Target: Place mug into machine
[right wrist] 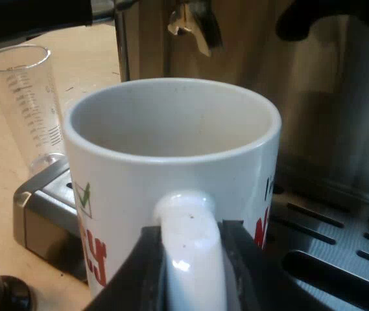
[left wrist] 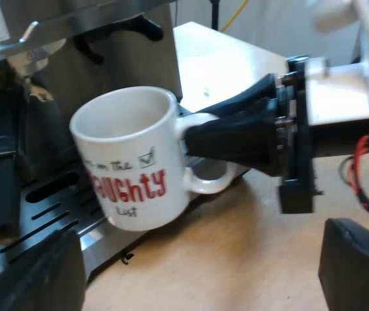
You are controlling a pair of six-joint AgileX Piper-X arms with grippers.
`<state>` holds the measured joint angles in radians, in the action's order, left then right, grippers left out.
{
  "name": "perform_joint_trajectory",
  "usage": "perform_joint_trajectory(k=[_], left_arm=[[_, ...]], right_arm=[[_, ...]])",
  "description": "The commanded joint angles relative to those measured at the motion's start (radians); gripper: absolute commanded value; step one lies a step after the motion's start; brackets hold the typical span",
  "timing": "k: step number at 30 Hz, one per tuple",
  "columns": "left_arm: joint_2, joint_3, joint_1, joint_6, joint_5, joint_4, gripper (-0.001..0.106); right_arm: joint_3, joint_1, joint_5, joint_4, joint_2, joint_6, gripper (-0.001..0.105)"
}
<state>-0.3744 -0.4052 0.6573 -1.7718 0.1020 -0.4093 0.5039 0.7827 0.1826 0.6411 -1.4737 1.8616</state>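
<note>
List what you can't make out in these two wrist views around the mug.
- Left wrist view: the start of the mug's print curves out of sight round its side.
- Right wrist view: the mug's own body hides its underside, so contact with the tray is unclear.
- Right wrist view: the glass's marks are too small to read.

The right gripper holds the white ceramic mug by its handle, tilted over the slotted metal drip tray; the clear measuring glass stands beside that tray.
</note>
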Motion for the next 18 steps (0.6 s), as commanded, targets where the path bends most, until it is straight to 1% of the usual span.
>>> perform_joint_trajectory(k=[1,7,18], left_arm=[[0.002,-0.001,0.003,-0.012,0.006,0.022,0.085],[0.002,-0.001,0.003,-0.012,0.006,0.022,0.085],[0.002,-0.001,0.003,-0.012,0.008,0.022,0.085]], right_arm=[[0.044,0.002,0.001,0.059,-0.024,-0.003,0.0],[0.088,0.002,0.039,0.071,-0.085,-0.003,0.0],[0.176,0.002,0.045,0.088,-0.189,-0.003,0.0]])
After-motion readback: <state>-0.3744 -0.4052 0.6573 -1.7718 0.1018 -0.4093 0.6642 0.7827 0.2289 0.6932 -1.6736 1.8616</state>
